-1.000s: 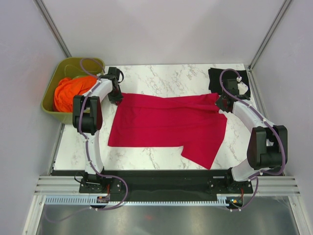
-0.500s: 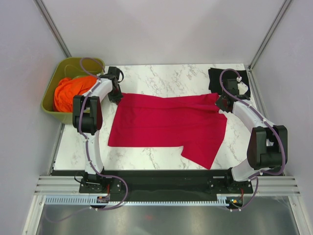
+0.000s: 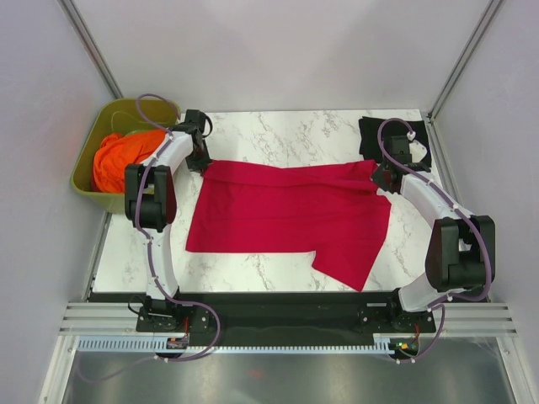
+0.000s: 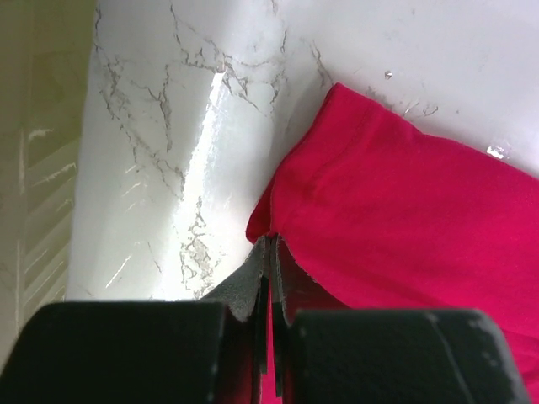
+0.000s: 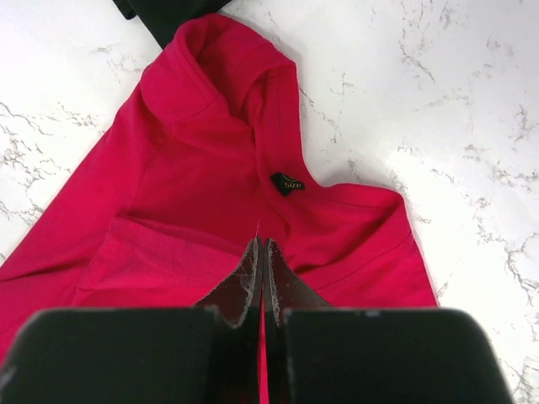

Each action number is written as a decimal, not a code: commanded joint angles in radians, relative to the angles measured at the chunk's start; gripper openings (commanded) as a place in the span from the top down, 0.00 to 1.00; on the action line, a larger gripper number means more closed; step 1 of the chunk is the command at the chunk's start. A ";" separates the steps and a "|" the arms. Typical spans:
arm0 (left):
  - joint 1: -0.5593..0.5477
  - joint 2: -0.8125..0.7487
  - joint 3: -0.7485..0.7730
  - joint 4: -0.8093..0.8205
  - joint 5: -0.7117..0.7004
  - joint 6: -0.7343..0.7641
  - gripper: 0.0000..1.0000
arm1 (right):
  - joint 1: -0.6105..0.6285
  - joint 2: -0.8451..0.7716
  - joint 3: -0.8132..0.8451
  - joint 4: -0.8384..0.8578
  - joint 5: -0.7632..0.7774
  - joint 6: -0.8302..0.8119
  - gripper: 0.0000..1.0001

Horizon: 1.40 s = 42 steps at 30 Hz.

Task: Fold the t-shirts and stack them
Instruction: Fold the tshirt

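Observation:
The crimson red t-shirt point(image 3: 286, 210) lies spread flat across the middle of the marble table, one sleeve pointing toward the near right. My left gripper point(image 3: 205, 163) is shut on the shirt's far left corner; the left wrist view shows red cloth point(image 4: 404, 210) pinched between the closed jaws point(image 4: 271, 246). My right gripper point(image 3: 381, 175) is shut on the far right edge by the collar; the right wrist view shows the red cloth point(image 5: 194, 168), its black size label point(image 5: 287, 183) and my gripper point(image 5: 263, 246). The black t-shirt point(image 3: 370, 135) lies folded at the far right corner, partly behind the right arm.
An olive-green tub point(image 3: 84, 168) holding orange cloth point(image 3: 122, 156) stands on the table's far left corner, next to the left arm. A corner of the black shirt point(image 5: 168, 10) shows just past the red collar. Bare marble point(image 3: 253, 273) lies along the near edge.
My left gripper has risen slightly. The right gripper has barely moved.

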 commanded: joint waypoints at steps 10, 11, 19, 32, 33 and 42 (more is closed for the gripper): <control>0.000 -0.096 0.060 -0.083 0.039 0.000 0.98 | -0.031 -0.056 0.129 -0.058 0.028 -0.132 1.00; -0.005 -0.099 0.056 -0.085 0.040 0.000 0.98 | -0.032 -0.058 0.131 -0.065 0.024 -0.138 1.00; -0.029 -0.150 -0.044 -0.091 0.025 -0.003 0.98 | -0.031 -0.086 0.051 -0.072 0.005 -0.169 1.00; -0.040 -0.096 -0.119 -0.079 0.019 -0.009 0.98 | -0.032 -0.058 -0.047 -0.035 0.004 -0.222 1.00; -0.040 -0.096 -0.118 -0.079 0.019 -0.009 0.98 | -0.031 -0.056 -0.047 -0.037 0.007 -0.224 1.00; -0.040 -0.098 -0.113 -0.083 -0.038 0.007 0.98 | -0.032 -0.052 -0.016 -0.077 0.122 -0.235 1.00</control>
